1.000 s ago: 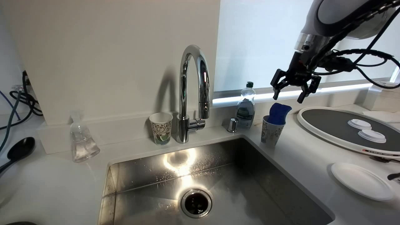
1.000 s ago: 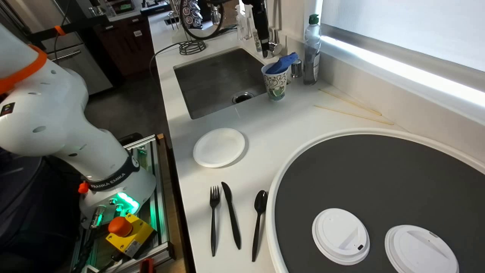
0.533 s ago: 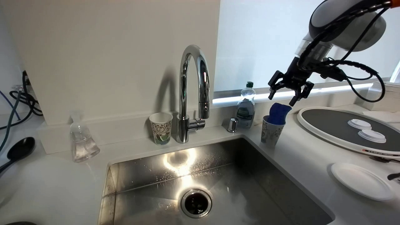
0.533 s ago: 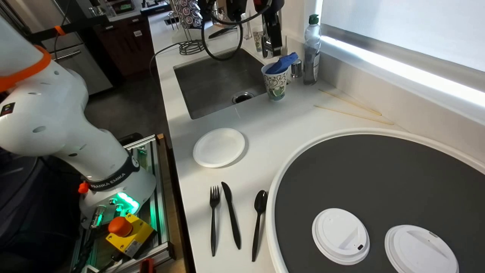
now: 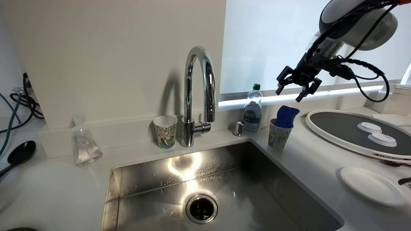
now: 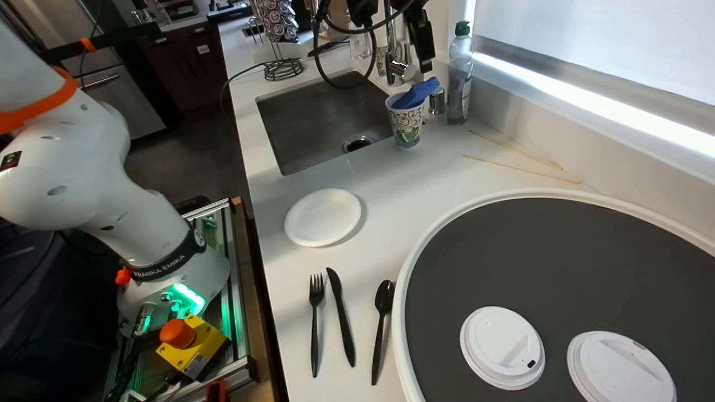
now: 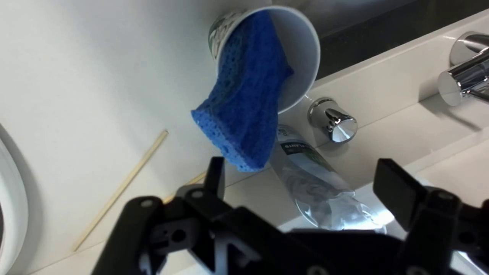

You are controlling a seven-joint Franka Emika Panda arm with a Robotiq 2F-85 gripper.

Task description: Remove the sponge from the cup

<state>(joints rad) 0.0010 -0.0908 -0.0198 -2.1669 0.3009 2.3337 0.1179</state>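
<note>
Sponge (image 7: pixel 248 95), bright blue, stands in the patterned paper cup (image 6: pixel 406 125); its lower end is hidden inside, its upper end leans out over the rim. The cup stands on the bench (image 6: pixel 413 178) just beside a corner of the sink (image 6: pixel 321 123), toward the window-side edge. Above the sponge and apart from it hangs the gripper (image 5: pixel 288 95), its fingers well apart; in an exterior view the gripper (image 6: pixel 427 65) shows edge-on, and the gap cannot be judged there. The arm (image 6: pixel 95 167) is cut off in both exterior views. In the wrist view the gripper hides the cap of the bottle (image 5: pixel 252 112) and part of one stick (image 7: pixel 196 178); most of the bottle's label is unreadable.

One sponge; two cups, the second cup (image 5: pixel 166 131) beside the faucet (image 5: pixel 188 99) at the bench's wall edge; one plate (image 6: pixel 324 218) near the edge by the robot's base (image 6: pixel 206 268), with one fork (image 6: pixel 316 291) and one knife (image 6: pixel 342 322) along that same edge; two black spoons (image 6: pixel 384 296), one beside the round board (image 6: pixel 558 251), the other spoon (image 5: pixel 21 153) cut off; two thin sticks (image 7: pixel 121 191) near the window-side edge; two white lids (image 6: pixel 503 346) on the round board, itself cut off.
</note>
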